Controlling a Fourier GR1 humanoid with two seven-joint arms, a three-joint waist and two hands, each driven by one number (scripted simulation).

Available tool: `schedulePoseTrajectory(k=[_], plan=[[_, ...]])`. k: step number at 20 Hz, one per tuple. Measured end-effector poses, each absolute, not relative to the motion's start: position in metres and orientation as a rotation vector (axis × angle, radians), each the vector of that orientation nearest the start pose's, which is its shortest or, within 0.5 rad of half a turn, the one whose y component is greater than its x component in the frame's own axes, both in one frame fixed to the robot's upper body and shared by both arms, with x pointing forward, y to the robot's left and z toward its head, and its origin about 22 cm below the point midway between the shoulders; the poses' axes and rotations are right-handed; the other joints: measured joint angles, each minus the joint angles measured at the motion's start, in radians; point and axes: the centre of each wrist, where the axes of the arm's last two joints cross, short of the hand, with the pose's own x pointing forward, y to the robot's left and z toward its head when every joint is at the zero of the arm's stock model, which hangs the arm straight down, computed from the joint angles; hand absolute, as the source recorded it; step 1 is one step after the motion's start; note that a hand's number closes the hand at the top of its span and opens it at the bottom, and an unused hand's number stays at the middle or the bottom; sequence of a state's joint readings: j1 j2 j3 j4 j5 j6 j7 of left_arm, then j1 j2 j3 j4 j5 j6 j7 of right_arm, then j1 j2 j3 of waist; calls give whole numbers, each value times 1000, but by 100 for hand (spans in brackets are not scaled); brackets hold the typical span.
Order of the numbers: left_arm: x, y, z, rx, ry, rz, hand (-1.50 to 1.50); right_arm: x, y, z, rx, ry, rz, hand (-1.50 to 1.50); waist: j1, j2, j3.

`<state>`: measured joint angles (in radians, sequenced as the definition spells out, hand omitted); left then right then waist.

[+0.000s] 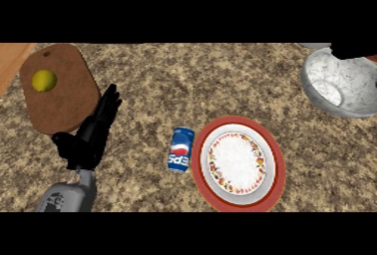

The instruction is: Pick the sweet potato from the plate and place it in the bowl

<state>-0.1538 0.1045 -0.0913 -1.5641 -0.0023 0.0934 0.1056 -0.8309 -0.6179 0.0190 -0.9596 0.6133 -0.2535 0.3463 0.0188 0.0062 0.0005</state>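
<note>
The red-rimmed plate (239,199) with a patterned white centre lies at the lower middle, and no sweet potato is on it. A speckled grey-white bowl (340,84) stands at the upper right. My right hand (355,50) shows only partly at the top right corner, over the bowl's far rim. A reddish sliver of the sweet potato (372,58) peeks out under it at the view's edge; the rest is hidden by the hand. My left hand (94,132) rests open at the left, fingers straight and pointing away, holding nothing.
A blue soda can (180,149) lies on its side just left of the plate. A brown cutting board (59,89) with a yellow lemon (44,80) on it sits at the upper left, beside my left hand.
</note>
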Motion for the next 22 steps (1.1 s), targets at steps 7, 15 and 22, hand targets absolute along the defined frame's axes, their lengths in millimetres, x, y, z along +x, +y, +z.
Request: schedulePoseTrajectory(k=[7, 15, 22], plan=[[278, 204, 35, 40, -1604, -137, 0, 415, -376, 152, -1320, -1334, 430, 150, 9, 4, 1], [273, 210, 34, 34, -1608, -141, 0, 401, -417, 111, -1108, -1264, 396, -150, 18, 8, 2], [278, 208, 34, 32, -1612, -141, 0, 393, -431, 98, -919, -1405, 344, -150, 18, 10, 3]])
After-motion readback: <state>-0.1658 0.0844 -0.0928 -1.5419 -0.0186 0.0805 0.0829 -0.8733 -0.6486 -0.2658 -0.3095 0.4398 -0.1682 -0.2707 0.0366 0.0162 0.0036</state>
